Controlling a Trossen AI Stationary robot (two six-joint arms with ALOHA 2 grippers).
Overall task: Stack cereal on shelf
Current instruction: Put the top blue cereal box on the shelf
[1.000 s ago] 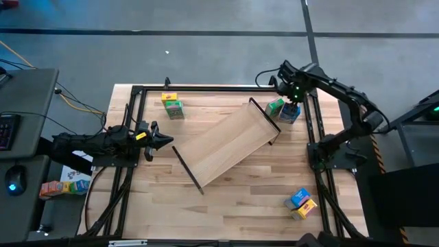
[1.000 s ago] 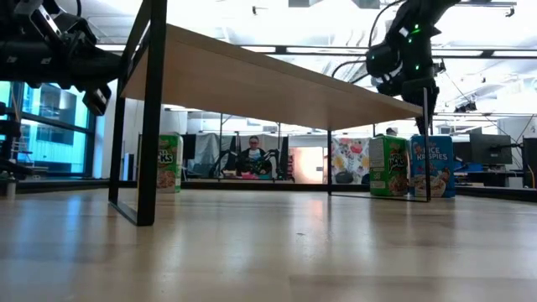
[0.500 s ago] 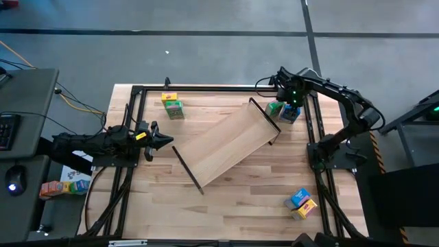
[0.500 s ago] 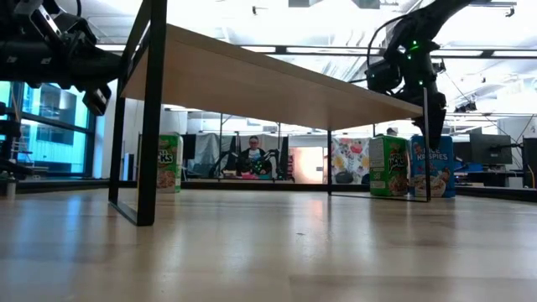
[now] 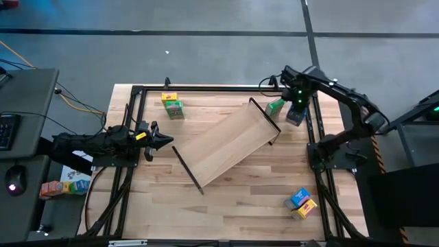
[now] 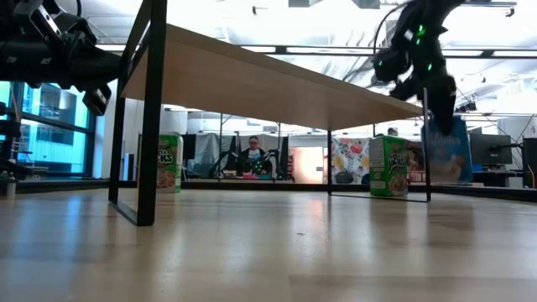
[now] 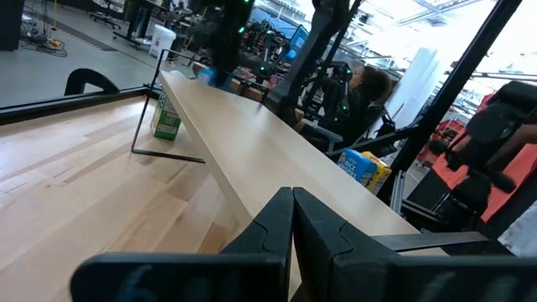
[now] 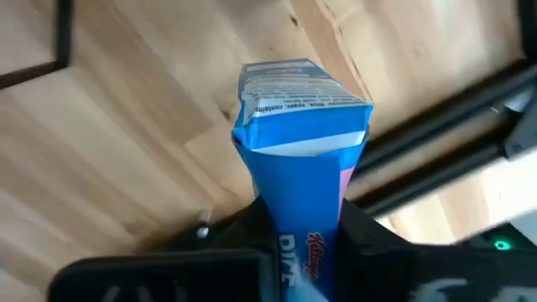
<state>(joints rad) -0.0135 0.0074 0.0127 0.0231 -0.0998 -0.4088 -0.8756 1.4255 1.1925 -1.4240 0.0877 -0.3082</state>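
The right pincer point(image 8: 302, 243) clenches a blue cereal box point(image 8: 302, 143), lifted off the bench point(image 5: 226, 199). A green box point(image 5: 275, 106) stands just beside at nine o'clock. The left pincer point(image 5: 167, 141) waits clenched

Lies diagonally across the middle of the high view: shelf point(image 5: 230, 145), raised on a black bracket at each short end, running from lower left to upper right. Open beneath the board in the low view, between the brackets. Stands just beside the shelf's upper-right bracket: green box point(image 5: 275, 106), with the right tool point(image 5: 295, 112) clamped on a blue box point(image 8: 300, 143) close by, narrowing the upper-right corner. Wide bare surface point(image 5: 233, 206) along the bottom centre. Crowds the lower right: blue and yellow pair point(image 5: 300, 203). Occupies the upper left: yellow and green pair point(image 5: 171, 105). Guards the left edge, fingers closed: left tool point(image 5: 164, 140).
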